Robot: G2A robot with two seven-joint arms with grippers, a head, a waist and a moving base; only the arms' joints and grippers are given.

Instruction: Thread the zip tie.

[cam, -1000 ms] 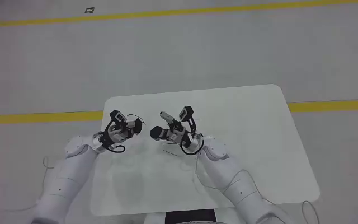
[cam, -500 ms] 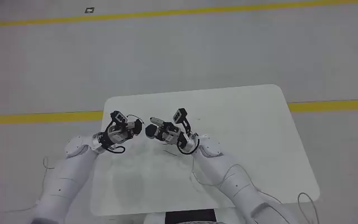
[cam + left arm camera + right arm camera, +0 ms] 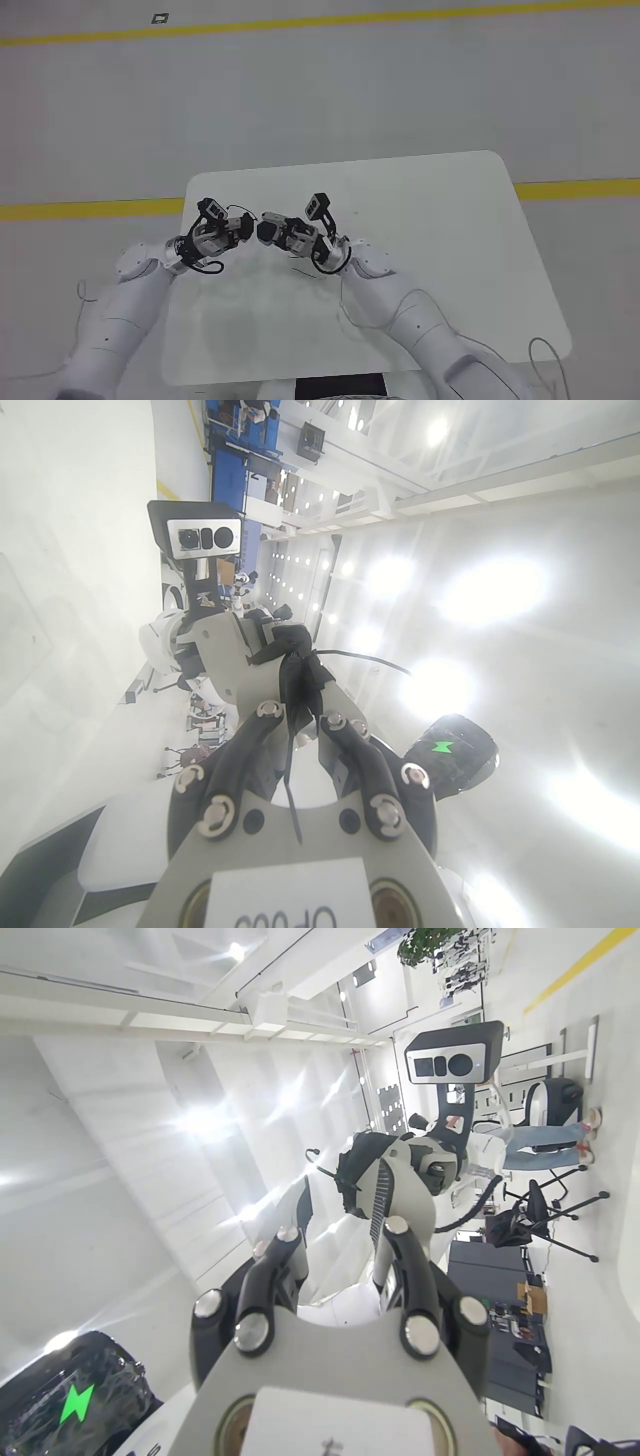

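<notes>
Zip tie (image 3: 289, 750) sits pinched in left gripper (image 3: 243, 227) fingers; right gripper's (image 3: 266, 230) fingers are spread beside it. Aligning: tail probably needs steering into head.

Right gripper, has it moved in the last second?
Yes: against the table's far edge, the right gripper slid toward the left gripper.

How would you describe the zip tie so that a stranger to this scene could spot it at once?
Over the white table, the left gripper faces the right gripper. The zip tie lies between the left gripper's fingers: a thin black strip, far slimmer than the thick black links beside it.
</notes>
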